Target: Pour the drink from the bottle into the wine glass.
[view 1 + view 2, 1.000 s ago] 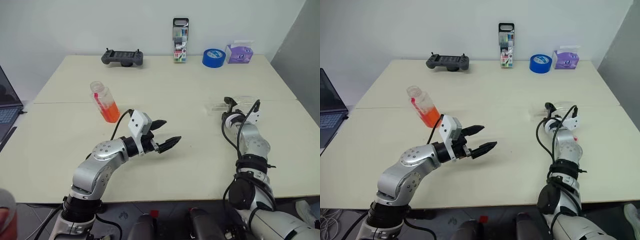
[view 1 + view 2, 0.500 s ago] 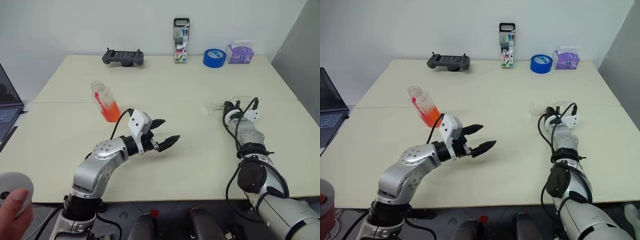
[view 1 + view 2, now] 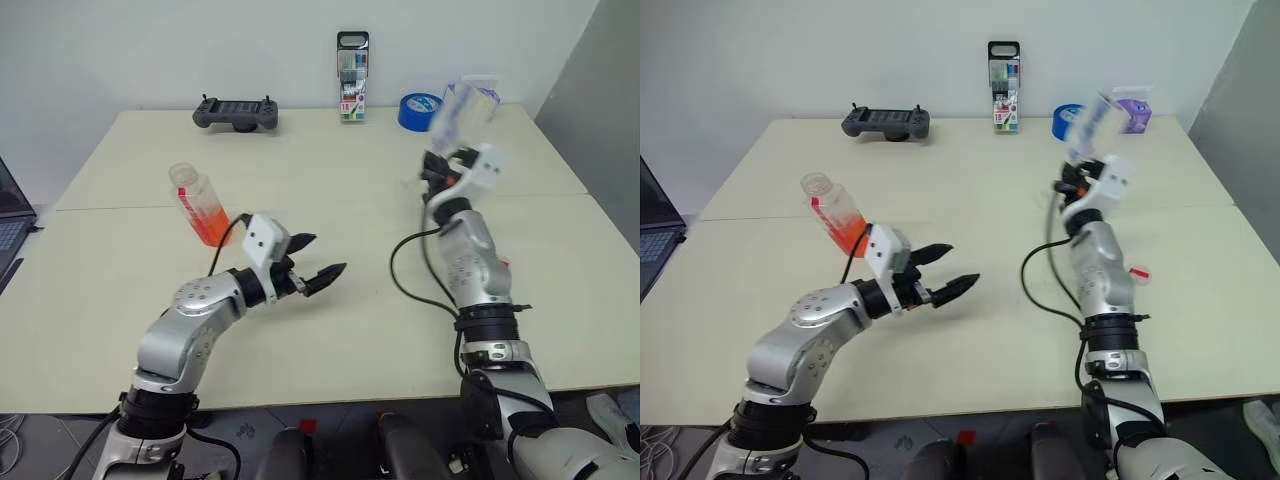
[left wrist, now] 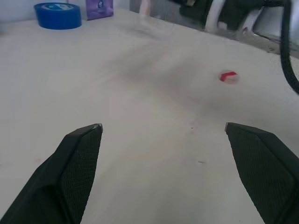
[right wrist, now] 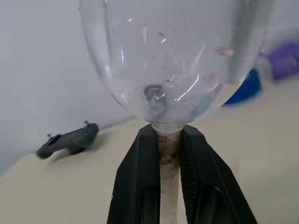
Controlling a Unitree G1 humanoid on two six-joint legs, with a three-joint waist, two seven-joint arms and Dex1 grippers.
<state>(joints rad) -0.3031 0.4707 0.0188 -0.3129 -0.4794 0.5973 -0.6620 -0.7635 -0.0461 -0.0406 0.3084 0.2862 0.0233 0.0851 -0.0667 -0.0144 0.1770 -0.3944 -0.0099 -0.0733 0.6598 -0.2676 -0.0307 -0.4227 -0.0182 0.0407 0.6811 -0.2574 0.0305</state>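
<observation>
Aloft on the right, our right gripper is clamped on the stem of the empty wine glass, raised above the table; our left gripper hovers mid-table with fingers spread wide and empty; the bottle of orange drink stands just beyond it at left; next, we judge, the left must reach and grasp the bottle.

Silver jointed arms, white wrist blocks, black cables, black textured fingers.
</observation>
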